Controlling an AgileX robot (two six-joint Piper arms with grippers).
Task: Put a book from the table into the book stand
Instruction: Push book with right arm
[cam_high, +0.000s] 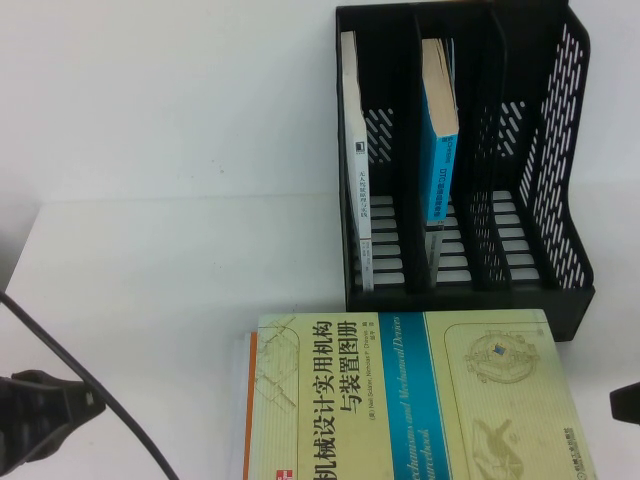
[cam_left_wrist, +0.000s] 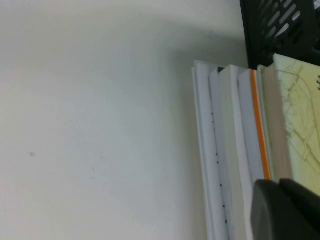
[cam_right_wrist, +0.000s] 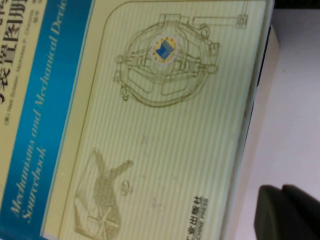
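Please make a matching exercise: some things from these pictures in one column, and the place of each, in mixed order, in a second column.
1. yellow-green book
2. white book
3. blue book
4. left gripper

a. second slot of the stand
b. near the table's left edge
c. flat on the stack before the stand
d. leftmost slot

Pairs: 1-c, 2-d, 3-a, 4-b
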